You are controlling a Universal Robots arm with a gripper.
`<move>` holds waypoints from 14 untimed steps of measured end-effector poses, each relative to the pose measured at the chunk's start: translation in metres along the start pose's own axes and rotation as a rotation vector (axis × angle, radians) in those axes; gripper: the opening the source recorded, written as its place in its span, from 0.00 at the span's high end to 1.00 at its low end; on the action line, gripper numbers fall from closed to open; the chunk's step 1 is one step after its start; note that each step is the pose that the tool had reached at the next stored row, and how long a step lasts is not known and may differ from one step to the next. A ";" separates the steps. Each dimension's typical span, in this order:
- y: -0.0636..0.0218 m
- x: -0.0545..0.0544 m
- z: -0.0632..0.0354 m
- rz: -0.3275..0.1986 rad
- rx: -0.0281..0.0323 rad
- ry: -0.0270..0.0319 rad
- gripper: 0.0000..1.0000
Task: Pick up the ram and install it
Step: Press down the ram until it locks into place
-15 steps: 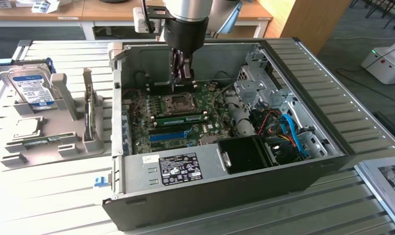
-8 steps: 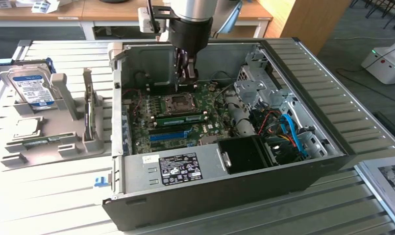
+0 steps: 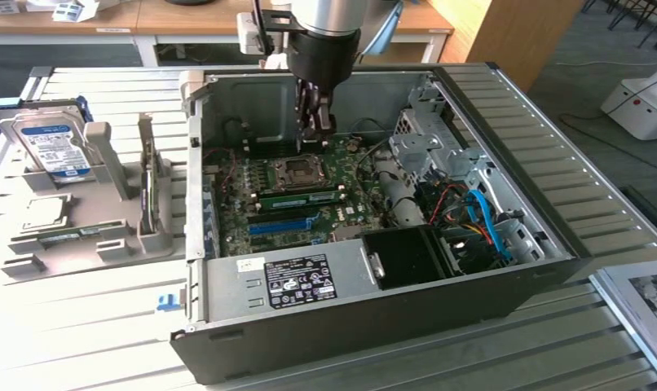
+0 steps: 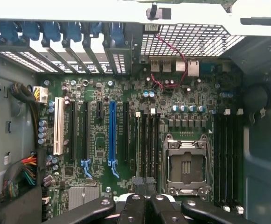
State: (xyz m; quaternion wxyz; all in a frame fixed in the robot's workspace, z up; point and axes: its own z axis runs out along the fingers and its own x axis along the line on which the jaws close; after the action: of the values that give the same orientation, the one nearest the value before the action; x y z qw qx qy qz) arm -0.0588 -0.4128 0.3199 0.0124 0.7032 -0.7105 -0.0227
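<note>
As far as the two views show, the task looks barely begun. The slatted counter [image 3: 90, 326] carries an open computer case [image 3: 361, 326] lying on its side, with its green motherboard [image 3: 345, 216] facing up. To the exterior view's left of the case, a grey stand [image 3: 122, 236] holds a hard drive [image 3: 51, 142], the ram and a few other parts that are too small to name with confidence.

The arm reaches down into the case. Its gripper [image 3: 315, 134] hangs high above the board, on the far side of the processor socket [image 3: 298, 169] as the exterior view sees it. The wrist view shows the jaws pressed together with nothing between them, high over the board and near a bank of dark memory slots.

The ram [image 3: 302, 198] is a narrow green stick with a pale sticker. It stands on edge in its holder on the grey stand, and it is apart from the gripper. It looks level, and picking it up and placing it in the slot are both still to be done.

The slots' end clips are too small to show whether they are open. The processor socket is empty, its metal frame lying over bare contacts.
</note>
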 end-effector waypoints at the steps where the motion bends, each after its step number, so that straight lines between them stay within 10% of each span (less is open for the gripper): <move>1: -0.0009 0.000 0.0000 0.000 0.0000 0.0000 0.90; 14: -0.0090 0.000 -0.0005 0.000 0.0000 0.0000 0.90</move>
State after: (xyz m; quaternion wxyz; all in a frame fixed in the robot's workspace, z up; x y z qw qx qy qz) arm -0.0497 -0.4128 0.3199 0.0124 0.7032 -0.7105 -0.0227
